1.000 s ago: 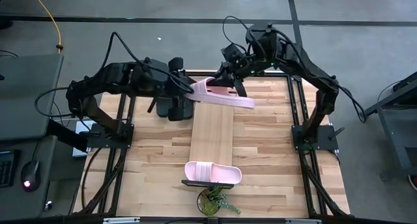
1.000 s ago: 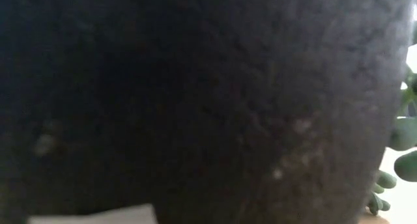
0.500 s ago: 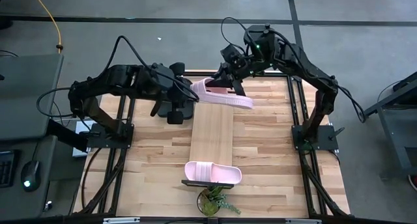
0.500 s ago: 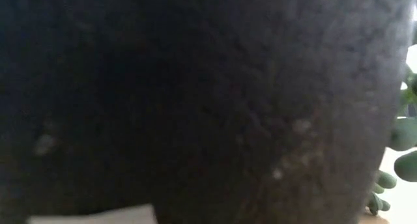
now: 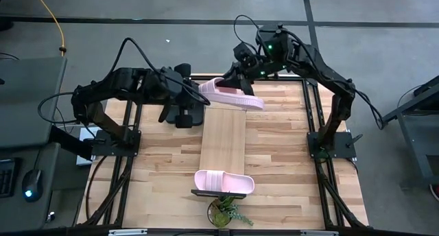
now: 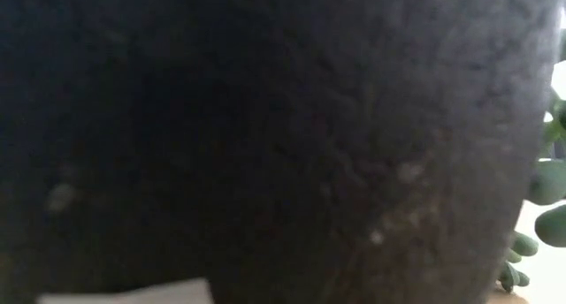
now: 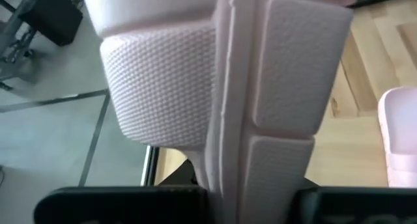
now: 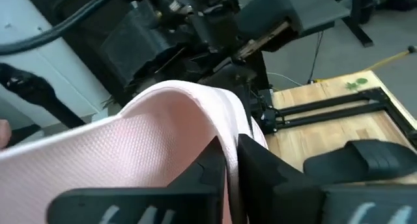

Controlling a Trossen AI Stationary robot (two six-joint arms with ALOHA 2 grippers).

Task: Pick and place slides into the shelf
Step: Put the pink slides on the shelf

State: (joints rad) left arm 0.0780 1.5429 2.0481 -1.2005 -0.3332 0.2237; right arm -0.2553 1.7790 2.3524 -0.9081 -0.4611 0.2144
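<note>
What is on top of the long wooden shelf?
One pink slide lies across the shelf at its near end. Both grippers, left and right, hold another pink slide over the far end, hiding what's beneath.

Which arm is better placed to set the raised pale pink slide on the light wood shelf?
Either: both the left gripper and right gripper clamp the raised pale pink slide, one at each end, above the light wood shelf.

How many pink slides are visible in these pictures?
2. One pink slide is held between the left gripper and right gripper at the shelf's far end; the second pink slide lies across its near end. More could be hidden.
</note>
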